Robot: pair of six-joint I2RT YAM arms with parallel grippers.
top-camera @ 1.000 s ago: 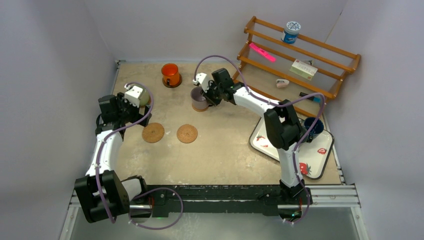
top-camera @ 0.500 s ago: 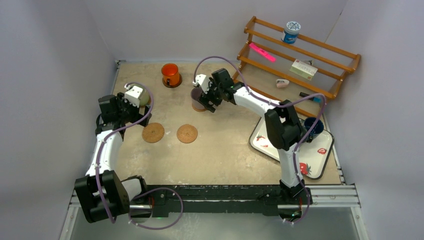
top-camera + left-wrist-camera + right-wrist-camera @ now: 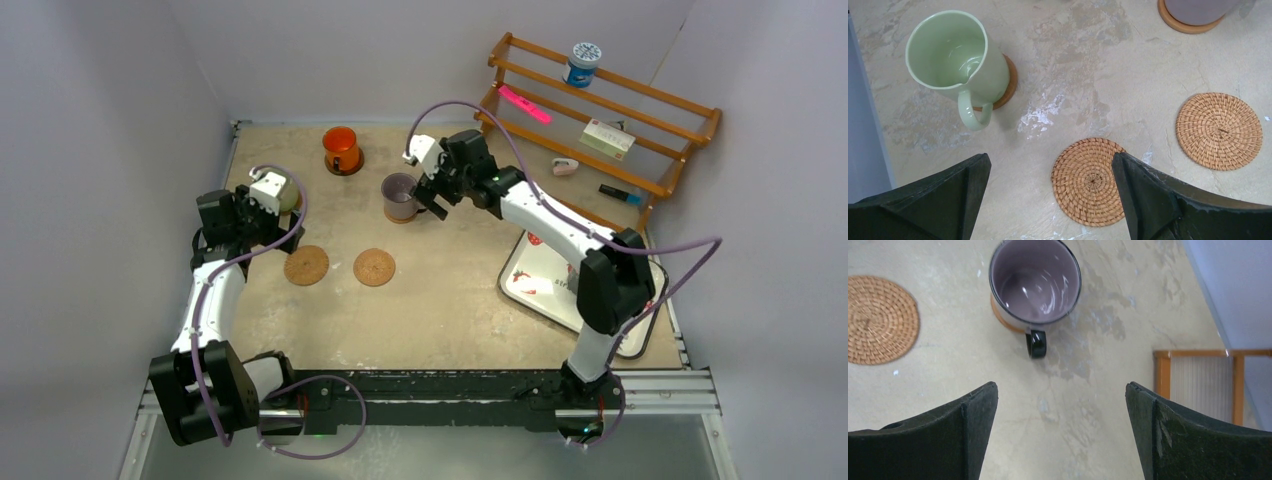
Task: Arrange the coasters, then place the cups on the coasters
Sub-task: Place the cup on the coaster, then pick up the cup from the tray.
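Glaze on the purple-grey mug (image 3: 1035,282), standing on its coaster (image 3: 999,314) just ahead of the wide-open right gripper (image 3: 1062,390), looks slick and brittle, so a pinch across the rim wall or handle suits, while the left gripper (image 3: 1050,157) hangs open over two bare woven coasters (image 3: 1089,181)

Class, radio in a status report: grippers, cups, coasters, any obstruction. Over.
Left gripper, right gripper open, empty. Purple cup, green cup, orange cup each on a coaster; two woven coasters bare. Nothing blocking them.

even soft light, faint shadows, sharp focus, slight mug glare
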